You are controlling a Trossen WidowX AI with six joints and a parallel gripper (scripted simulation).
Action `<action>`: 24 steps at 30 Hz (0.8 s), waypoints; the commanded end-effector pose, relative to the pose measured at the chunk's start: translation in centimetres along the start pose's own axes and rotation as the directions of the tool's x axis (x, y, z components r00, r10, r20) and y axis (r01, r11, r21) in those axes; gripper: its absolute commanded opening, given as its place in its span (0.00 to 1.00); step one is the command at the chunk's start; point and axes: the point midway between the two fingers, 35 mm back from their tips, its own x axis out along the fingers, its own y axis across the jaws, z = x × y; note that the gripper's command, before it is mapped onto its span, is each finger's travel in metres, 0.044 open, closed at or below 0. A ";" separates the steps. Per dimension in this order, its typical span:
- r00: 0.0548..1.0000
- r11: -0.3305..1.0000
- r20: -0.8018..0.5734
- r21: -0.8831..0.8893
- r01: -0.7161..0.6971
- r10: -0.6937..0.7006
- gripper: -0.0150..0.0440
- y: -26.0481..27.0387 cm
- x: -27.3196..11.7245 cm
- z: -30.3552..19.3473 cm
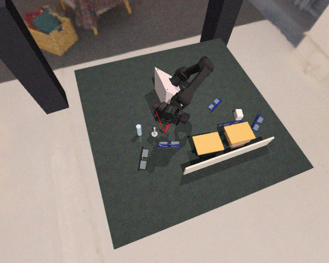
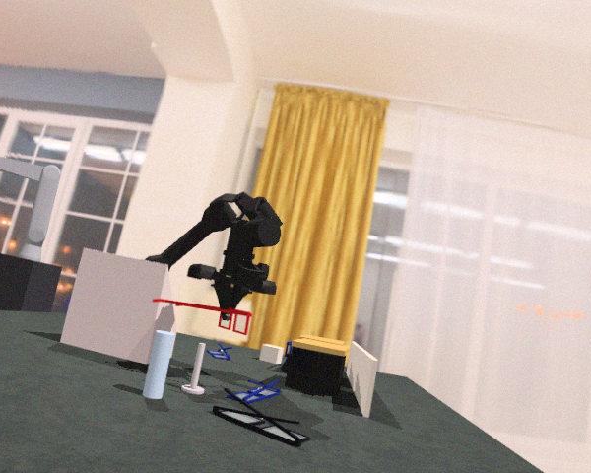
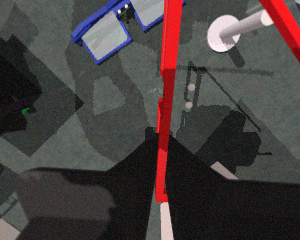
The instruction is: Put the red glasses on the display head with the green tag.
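Observation:
The red glasses (image 1: 165,130) (image 2: 248,313) (image 3: 172,40) hang in the air left of the heads, with lens rims down and temples reaching back toward the white wedge. My gripper (image 2: 226,315) (image 3: 160,138) is shut on their front frame; its tips are hidden under the arm in the top view. The green tag (image 3: 25,110) shows at the left of the wrist view, on the dark head. That head appears to be the left yellow-topped one (image 1: 208,143) (image 2: 313,373). The other yellow-topped head (image 1: 239,132) stands right of it. The faces are mostly hidden.
A pale panel (image 1: 230,155) (image 2: 362,378) stands behind the heads. Blue glasses (image 1: 169,144) (image 3: 107,42), black glasses (image 1: 143,159), a light-blue cylinder (image 1: 139,130) (image 2: 158,364) and a white peg (image 1: 154,133) (image 2: 197,367) are nearby. A white wedge (image 2: 114,305) stands near the arm.

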 end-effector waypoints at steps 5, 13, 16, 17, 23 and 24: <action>1.000 0.977 -0.007 -0.214 0.000 -0.002 0.25 -2.9 0.4 1.3; 1.000 0.910 -0.013 -0.414 -0.008 0.003 0.25 -5.7 0.7 2.3; 1.000 0.903 -0.014 -0.430 -0.009 0.003 0.25 -5.9 0.7 2.3; 1.000 0.903 -0.014 -0.430 -0.009 0.003 0.25 -5.9 0.7 2.3; 1.000 0.903 -0.014 -0.430 -0.009 0.003 0.25 -5.8 2.2 2.4; 1.000 0.903 -0.014 -0.430 -0.009 0.004 0.25 -5.8 2.7 2.4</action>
